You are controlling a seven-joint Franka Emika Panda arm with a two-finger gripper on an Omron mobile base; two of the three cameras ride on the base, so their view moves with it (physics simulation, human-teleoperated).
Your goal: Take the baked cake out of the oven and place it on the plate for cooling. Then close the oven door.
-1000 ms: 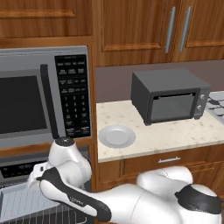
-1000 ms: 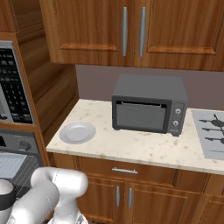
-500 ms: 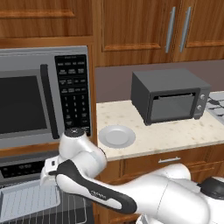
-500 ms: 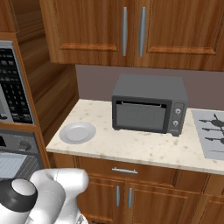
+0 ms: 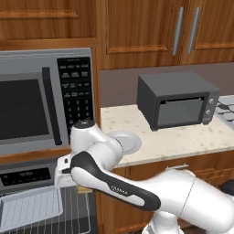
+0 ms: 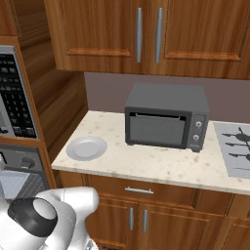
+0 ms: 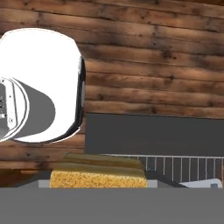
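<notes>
Cake (image 7: 98, 175): small golden-brown block, speckled side, darker flat top, square edges. It sits low in the hand view between the two dark tips of the claw (image 7: 100, 183). Claw is partly closed with the tips flanking the cake on both sides, so it looks gripped, though the contact itself is cut off at the frame edge. Behind the cake are a wood-plank floor, a dark grey panel and the bars of a wire rack (image 7: 183, 168). Oven (image 5: 27, 176) is at the far left under the microwave (image 5: 32, 105), with its cavity open and racks showing. Plate (image 6: 86, 148) is on the left end of the tabletop (image 6: 161, 168), near the front edge, with nothing on it. There is bare tabletop between the plate and the toaster oven (image 6: 166, 122) to its right. Hob (image 6: 239, 146) is at the far right.
</notes>
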